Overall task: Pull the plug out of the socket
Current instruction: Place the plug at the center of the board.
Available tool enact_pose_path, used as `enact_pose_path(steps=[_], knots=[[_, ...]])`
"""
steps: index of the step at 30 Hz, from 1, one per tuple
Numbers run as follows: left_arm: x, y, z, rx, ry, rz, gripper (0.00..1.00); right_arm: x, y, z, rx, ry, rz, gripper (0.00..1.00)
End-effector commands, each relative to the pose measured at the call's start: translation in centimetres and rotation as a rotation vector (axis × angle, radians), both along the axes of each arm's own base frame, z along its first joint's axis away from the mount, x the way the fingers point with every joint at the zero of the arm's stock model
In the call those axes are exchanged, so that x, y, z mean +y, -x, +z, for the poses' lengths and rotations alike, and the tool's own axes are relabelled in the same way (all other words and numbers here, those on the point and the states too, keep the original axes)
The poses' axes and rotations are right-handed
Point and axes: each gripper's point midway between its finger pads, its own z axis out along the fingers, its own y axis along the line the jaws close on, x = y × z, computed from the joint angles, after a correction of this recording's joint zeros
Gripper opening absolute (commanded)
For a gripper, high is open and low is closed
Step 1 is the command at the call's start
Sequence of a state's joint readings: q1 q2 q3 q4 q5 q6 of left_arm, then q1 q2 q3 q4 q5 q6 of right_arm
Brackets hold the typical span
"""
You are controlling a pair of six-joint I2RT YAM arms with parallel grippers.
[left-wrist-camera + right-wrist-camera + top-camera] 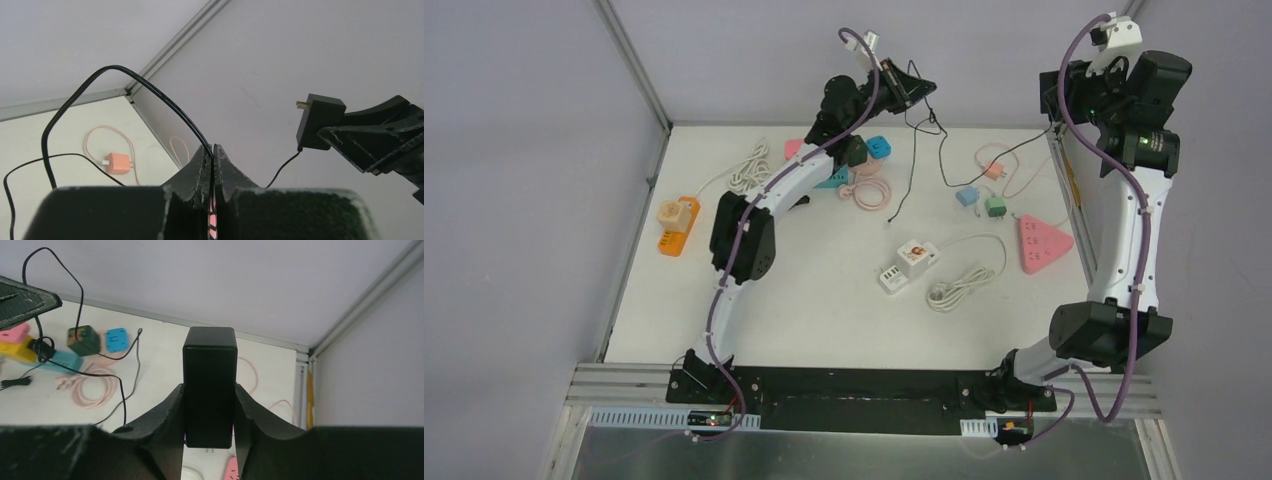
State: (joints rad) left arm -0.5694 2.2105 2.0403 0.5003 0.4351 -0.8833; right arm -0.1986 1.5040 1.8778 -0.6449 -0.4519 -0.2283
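From above, the left pincer (914, 88) is raised over the white surface (824, 300). In the left wrist view it is closed on a thin black cable (116, 66); the black rectangular plug (320, 121), prongs bare, is at right between dark fingers (370, 142). In the right wrist view the right pincer (210, 390) grips this plug.

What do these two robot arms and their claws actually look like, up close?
Both the left arm and right arm are white curved shells with chunky black joints, each with a purple cable tied along it. A small green light glows on a right-arm joint. The left claw and right claw are black, with two rough wedge-shaped fingers tapering to thin tips.
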Motion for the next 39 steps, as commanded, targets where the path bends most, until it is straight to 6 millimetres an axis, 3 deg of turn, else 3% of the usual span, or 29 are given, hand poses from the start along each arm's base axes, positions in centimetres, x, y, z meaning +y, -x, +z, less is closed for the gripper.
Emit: enact_pose_path(steps=[1,3,8,11,13,18,22,29,36,39], knots=[[-3.9,-1.0,-0.6,0.045,-0.002,0.0,0.0,-4.1,-3.3,-0.5,-0.061,0.078,-0.127,0.0],[-5.3,-2.5,-3.7,0.097,-0.039,0.024,0.01,-4.7,-4.5,-3.1,-0.004,0.069,-0.126,0.0],[-6.3,-5.3,-11.8,0.214,-0.13,0.094,0.19,-4.5,-6.7,-10.0,0.127,0.029,-0.081,0.0],[-6.4,-5.6,-14.9,0.257,-0.187,0.095,0.31,-4.1,-7.7,-14.1,0.207,-0.007,-0.053,0.0],[-6.2,-5.4,-15.9,0.264,-0.215,0.095,0.39,-3.6,-8.1,-16.6,0.262,-0.034,-0.03,0.0],[-4.5,-4.6,-15.5,0.229,-0.278,0.114,0.52,-0.9,-8.1,-21.3,0.377,-0.081,0.065,0.0],[-2.3,-2.9,-14.1,0.154,-0.367,0.128,0.54,0.0,-8.5,-23.5,0.431,-0.097,0.064,0.0],[2.2,2.3,-12.7,-0.027,-0.564,0.13,0.58,-0.8,-8.8,-28.0,0.535,-0.043,0.0,0.02],[8.4,7.7,-11.7,-0.14,-0.63,0.243,0.59,-0.8,-8.5,-30.6,0.607,-0.017,0.015,0.07],[10.8,9.9,-12.3,-0.162,-0.663,0.28,0.59,-0.5,-8.2,-31.3,0.635,-0.001,0.026,0.08]])
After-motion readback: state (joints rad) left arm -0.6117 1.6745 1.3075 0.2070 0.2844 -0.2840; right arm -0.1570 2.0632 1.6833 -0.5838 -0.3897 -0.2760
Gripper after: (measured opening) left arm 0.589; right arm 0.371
